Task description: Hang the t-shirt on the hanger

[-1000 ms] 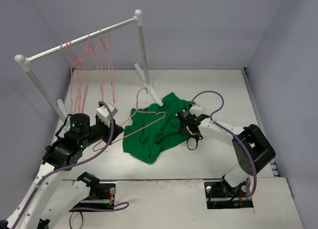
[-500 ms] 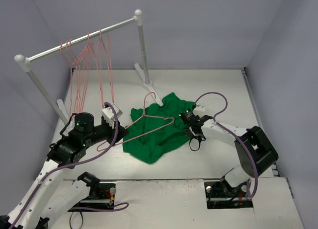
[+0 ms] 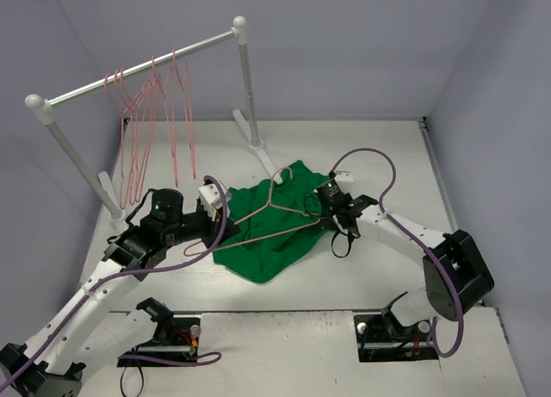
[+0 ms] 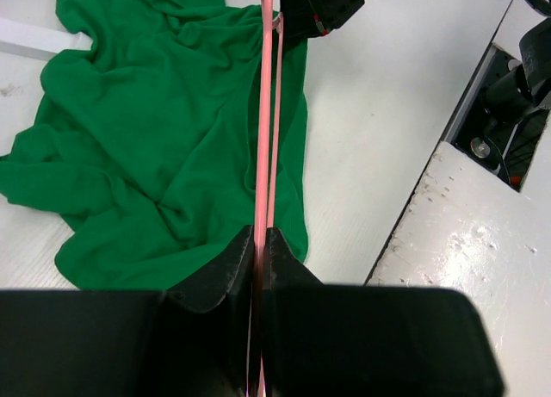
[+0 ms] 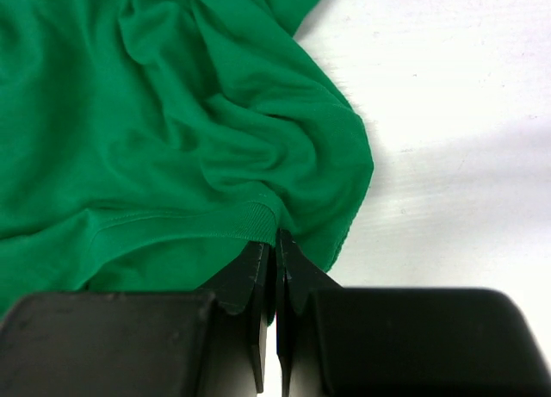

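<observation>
"Grippers first; what has each got?"

"Nearest me, my left gripper [image 4: 260,238] is pressed together on the thin pink-red wire hanger [image 4: 265,139], pinching it near one end; my right gripper [image 5: 275,242] is squeezed onto a ribbed edge of the large bright green fabric t-shirt [image 5: 172,113], which lies crumpled on the white table [image 3: 370,156]."

"Which way does the hanger lie?"

"Its long axis runs straight out from my left fingers, over the t-shirt, toward the right gripper; the far end sits just beside that pinched edge; whether wire and cloth touch there, I cannot tell."

"So the next move?"

"I judge the right gripper, being nearer the opening, must lift that edge so the far end can slide inside; beyond, more pink wire hangers [image 3: 142,139] hang from the white rack bar [image 3: 138,67]."
</observation>
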Robot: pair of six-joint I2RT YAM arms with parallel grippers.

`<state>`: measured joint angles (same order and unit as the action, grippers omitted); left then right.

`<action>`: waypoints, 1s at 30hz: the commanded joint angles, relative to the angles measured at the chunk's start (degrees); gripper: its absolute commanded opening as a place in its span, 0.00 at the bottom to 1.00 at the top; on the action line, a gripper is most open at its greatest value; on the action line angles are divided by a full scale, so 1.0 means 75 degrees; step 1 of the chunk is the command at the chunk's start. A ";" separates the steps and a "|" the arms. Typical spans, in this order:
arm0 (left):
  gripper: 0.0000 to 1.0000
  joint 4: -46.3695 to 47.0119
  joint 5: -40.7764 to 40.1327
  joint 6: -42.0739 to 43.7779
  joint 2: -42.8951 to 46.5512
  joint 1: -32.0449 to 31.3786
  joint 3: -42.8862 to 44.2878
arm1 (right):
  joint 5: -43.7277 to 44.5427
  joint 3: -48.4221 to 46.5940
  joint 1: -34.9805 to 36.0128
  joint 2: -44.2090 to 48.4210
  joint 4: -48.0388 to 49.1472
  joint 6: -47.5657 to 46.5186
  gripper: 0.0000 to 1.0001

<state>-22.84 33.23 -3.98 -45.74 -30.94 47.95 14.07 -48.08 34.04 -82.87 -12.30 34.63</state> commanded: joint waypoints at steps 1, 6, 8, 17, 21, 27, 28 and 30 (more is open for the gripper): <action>0.00 0.1018 0.0245 0.0214 -0.0187 -0.0129 0.0028 | -0.0059 -0.0446 -0.0051 0.0444 -0.0118 -0.0237 0.01; 0.00 0.1007 0.0280 0.0297 -0.0371 -0.0164 0.0050 | -0.0001 -0.0586 -0.0051 0.0528 -0.0226 -0.0401 0.02; 0.00 0.1059 0.0289 0.0308 -0.0392 -0.0164 0.0009 | -0.0009 -0.0618 -0.0051 0.0569 -0.0268 -0.0474 0.02; 0.00 0.1728 0.0582 -0.0006 -0.0589 -0.0166 -0.0140 | -0.0130 -0.0936 -0.0037 0.0765 -0.0378 -0.0877 0.05; 0.00 0.2130 0.0760 -0.0195 -0.0862 -0.0234 -0.0206 | -0.0119 -0.1135 -0.0016 0.0971 -0.0399 -0.1159 0.05; 0.00 0.2493 0.0907 -0.0241 -0.1051 -0.0346 -0.0187 | -0.0028 -0.1271 0.0008 0.1298 -0.0435 -0.1717 0.06; 0.00 0.2468 0.0913 -0.0217 -0.1062 -0.0351 -0.0154 | 0.0013 -0.1276 0.0008 0.1357 -0.0449 -0.1836 0.06; 0.00 0.2479 0.0926 -0.0206 -0.1076 -0.0342 -0.0116 | 0.0022 -0.1279 0.0008 0.1453 -0.0446 -0.2003 0.06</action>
<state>-10.63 37.65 -5.15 -54.12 -33.28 44.99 12.60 -55.17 34.11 -74.86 -15.73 23.43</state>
